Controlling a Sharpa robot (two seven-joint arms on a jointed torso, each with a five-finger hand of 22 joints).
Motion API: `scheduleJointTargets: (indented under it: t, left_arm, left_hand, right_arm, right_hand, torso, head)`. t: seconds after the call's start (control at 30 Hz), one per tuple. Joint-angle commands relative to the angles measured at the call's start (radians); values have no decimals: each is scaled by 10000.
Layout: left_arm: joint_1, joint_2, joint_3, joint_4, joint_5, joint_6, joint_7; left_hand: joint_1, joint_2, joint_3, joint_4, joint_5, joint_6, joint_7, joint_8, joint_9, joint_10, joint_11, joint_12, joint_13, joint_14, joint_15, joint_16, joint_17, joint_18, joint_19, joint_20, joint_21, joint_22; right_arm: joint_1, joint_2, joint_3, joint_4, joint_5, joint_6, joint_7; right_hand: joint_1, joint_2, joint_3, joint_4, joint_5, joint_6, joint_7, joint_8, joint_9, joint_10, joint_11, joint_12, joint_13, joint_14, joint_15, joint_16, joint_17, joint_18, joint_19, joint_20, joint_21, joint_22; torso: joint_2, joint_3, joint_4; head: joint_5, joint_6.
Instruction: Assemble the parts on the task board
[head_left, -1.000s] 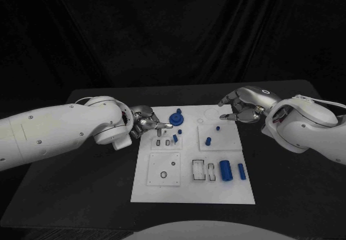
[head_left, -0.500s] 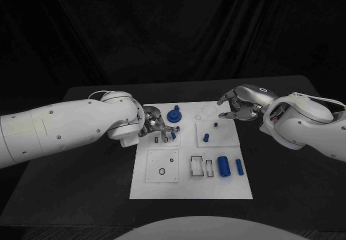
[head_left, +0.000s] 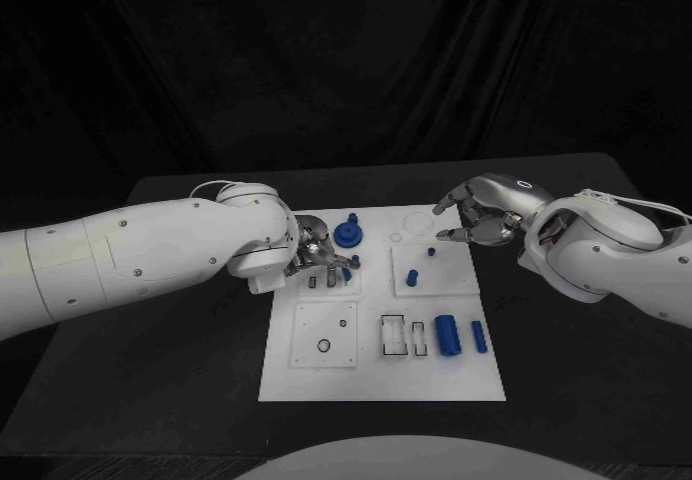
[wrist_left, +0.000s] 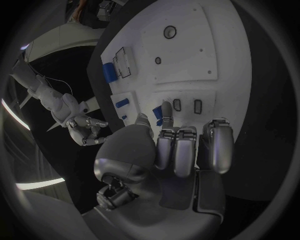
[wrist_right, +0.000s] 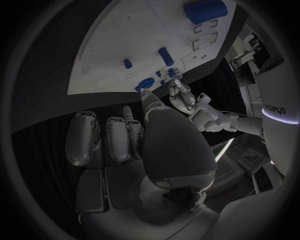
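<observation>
- While the task board lies in the middle of the black table, the left hand hovers over its far left part, fingers curled down beside a small blue peg; whether it pinches the peg I cannot tell.
- Just beyond that hand on the board stands a round blue knob.
- At the board's far right corner the right hand hangs with fingers bent inward, holding nothing.
- Nearer the board's middle lies a short blue pin, and at its near right a thick blue cylinder and a slim blue bar.

task board: white, flat, mid-table | blue parts: scattered on it
</observation>
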Motion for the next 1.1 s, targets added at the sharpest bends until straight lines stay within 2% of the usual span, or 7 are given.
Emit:
scheduleJointTargets:
  t: [0.03, 0.27, 0.37, 0.53, 0.93, 1.1]
  left_arm:
    - [27, 55, 10, -26, -18, -6, 24]
    - [26, 90, 10, -95, -18, -218, -49]
    - [25, 114, 10, -137, -18, -251, -33]
    - [25, 157, 10, -204, -18, -286, -5]
    - [23, 287, 9, -409, -18, -251, 38]
    - [21, 384, 9, -511, -18, -174, 59]
  left_hand:
    - [24, -27, 116, -40, 144, 55, 50, -86, 55, 1075, 44, 25, 2610, 1020, 36, 26, 2630, -45, -65, 29, -50, 602]
    - [86, -46, 202, -110, 271, 134, 36, -127, 143, 1075, 37, 25, 2610, 1020, 33, 26, 2630, -38, -79, 36, -69, 592]
    - [101, -49, 223, -127, 289, 150, 31, -131, 170, 1075, 34, 25, 2610, 1020, 31, 26, 2630, -28, -113, 36, -91, 557]
    - [147, -69, 288, -181, 310, 152, 28, -185, 242, 1075, 28, 25, 2610, 1020, 26, 26, 2630, -17, -143, 36, -124, 528]
    - [363, -104, 539, -410, 392, 178, 10, -405, 396, 1075, 5, 25, 2610, 1020, -1, 26, 2630, -2, -178, 17, -198, 484]
    - [391, -104, 577, -441, 402, 187, 8, -437, 413, 1075, 3, 25, 2610, 1020, -3, 26, 2630, -1, -179, 14, -206, 482]
  right_arm:
    - [-32, -9, 5, -12, -17, -193, 22]
    - [-45, -30, 5, -17, -17, -234, 40]
    - [-54, -35, 5, -27, -17, -239, 39]
    - [-68, -26, 5, -44, -17, -241, 37]
    - [-91, -21, 5, -74, -17, -401, 188]
    - [-105, -13, 5, -91, -17, -474, 261]
  right_hand:
    - [-60, 74, -62, 16, -61, 75, 26, 20, -17, -23, -3, -33, -265, 483, 51, 64, 16, -1, 104, 58, 39, 1799]
    - [-78, 75, -73, 22, -75, 86, 27, 22, -20, -7, -2, -15, -248, 497, 51, 112, 76, -10, 122, 57, 86, 1813]
    - [-79, 75, -73, 23, -75, 87, 27, 22, -21, -7, -2, -15, -249, 498, 51, 113, 77, -10, 123, 57, 88, 1813]
    - [-102, 77, -85, 32, -82, 97, 27, 23, -25, -2, 0, -19, -257, 505, 52, 132, 95, -17, 137, 57, 123, 1824]
    - [-132, 90, -96, 48, -83, 118, 28, 28, -29, 19, 0, 6, -234, 519, 52, 179, 151, -25, 156, 57, 170, 1837]
    - [-141, 98, -102, 50, -77, 149, 26, 39, -30, 41, 0, 34, -207, 536, 52, 242, 227, -40, 183, 56, 245, 1858]
  torso:
    - [-3, -9, -1]
    - [-3, -15, -6]
    - [-6, -20, 7]
    - [-3, -19, 3]
    - [-8, -23, 2]
    - [-6, -12, -7]
  head:
    - [19, -31]
    - [16, -79]
    - [-17, -156]
    - [-30, -213]
    - [-29, -274]
    - [-29, -298]
